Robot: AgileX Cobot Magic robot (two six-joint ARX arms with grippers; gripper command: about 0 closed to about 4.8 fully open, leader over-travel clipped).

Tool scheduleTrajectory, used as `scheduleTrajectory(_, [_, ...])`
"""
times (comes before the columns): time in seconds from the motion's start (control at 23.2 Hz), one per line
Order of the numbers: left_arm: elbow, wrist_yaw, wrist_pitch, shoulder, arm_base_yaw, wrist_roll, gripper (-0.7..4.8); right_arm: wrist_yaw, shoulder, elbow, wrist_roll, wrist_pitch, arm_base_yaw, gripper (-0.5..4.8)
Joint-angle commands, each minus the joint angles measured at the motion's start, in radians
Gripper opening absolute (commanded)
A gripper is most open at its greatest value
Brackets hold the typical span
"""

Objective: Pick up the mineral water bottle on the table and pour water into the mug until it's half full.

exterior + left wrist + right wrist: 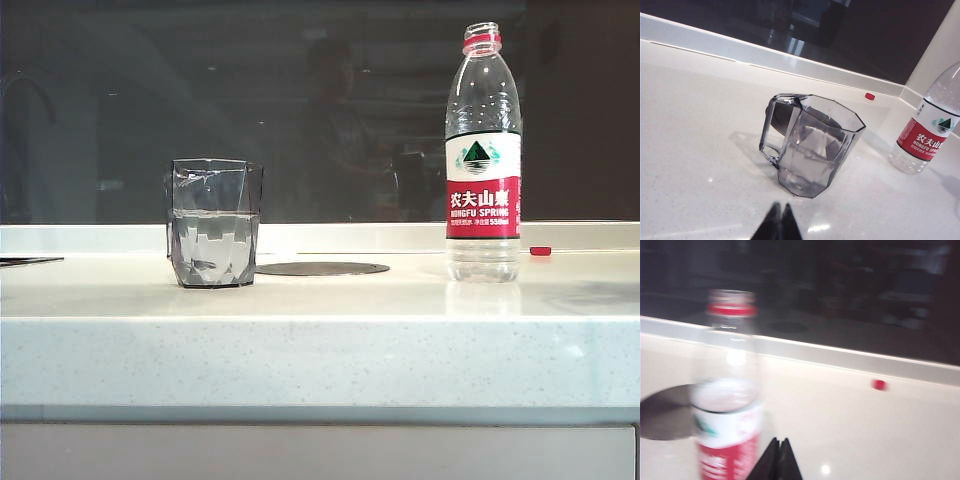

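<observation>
While neither arm shows in the exterior view, the white speckled table [320, 350] fills the lower half of it, running back to a low white ledge below a dark window. On its right side the mineral water bottle [483, 150] stands upright and uncapped, its red neck ring at the top and a little water at its base. Left of centre stands the mug [214, 222], a smoky faceted glass with a handle, holding water [214, 245] to about half its height. A flat dark round disc [322, 268] lies on the table between mug and bottle, just behind the mug. A small red cap [540, 251] lies beside the bottle near the ledge.

The left gripper [778, 222] is closed, its dark fingertips pressed together, hanging over the table near the mug and apart from it. The right gripper [776, 460] is likewise closed on nothing, just beside the blurred bottle's label without touching it.
</observation>
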Motion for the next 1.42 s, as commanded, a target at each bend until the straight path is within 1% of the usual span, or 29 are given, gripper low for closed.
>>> scheduleTrajectory(0.04, [0.003,-0.003,0.008,0.0,0.002,-0.002,-0.04,-0.089,-0.096,-0.026,0.006,-0.083,-0.11,-0.01])
scheduleTrajectory(0.22, [0.003,-0.003,0.007,0.0,0.002,-0.002,-0.04,-0.194,-0.232,-0.1,0.015,-0.102,-0.246,-0.01])
scheduleTrajectory(0.3, [0.003,-0.003,0.007,0.0,0.002,-0.002,-0.04,-0.233,-0.295,-0.139,0.041,-0.102,-0.299,-0.01])
scheduleTrajectory(0.34, [0.003,-0.003,0.007,0.0,0.002,-0.002,-0.04,-0.275,-0.355,-0.179,0.073,-0.102,-0.352,-0.01])
scheduleTrajectory(0.47, [0.003,-0.003,0.007,0.0,0.002,-0.002,-0.04,-0.336,-0.393,-0.192,0.091,-0.15,-0.408,-0.01])
scheduleTrajectory(0.52, [0.003,-0.003,0.007,0.0,0.002,-0.002,-0.04,-0.342,-0.391,-0.192,0.095,-0.161,-0.414,-0.01])
scheduleTrajectory(0.82, [0.003,-0.003,0.007,0.0,0.002,-0.002,-0.04,-0.342,-0.391,-0.192,0.114,-0.2,-0.413,-0.01])
scheduleTrajectory(0.9, [0.003,-0.003,0.007,0.0,0.002,-0.002,-0.04,-0.283,-0.391,-0.192,0.156,-0.203,-0.413,-0.01])
scheduleTrajectory(0.95, [0.003,-0.003,0.007,0.0,0.002,-0.002,-0.04,-0.233,-0.391,-0.192,0.182,-0.206,-0.413,-0.01])
scheduleTrajectory(1.08, [0.003,-0.003,0.007,0.0,0.002,-0.002,-0.04,-0.189,-0.391,-0.192,0.182,-0.208,-0.412,-0.01])
scheduleTrajectory(1.42, [0.003,-0.003,0.007,0.0,0.002,-0.002,-0.04,-0.188,-0.391,-0.192,0.182,-0.229,-0.412,-0.01])
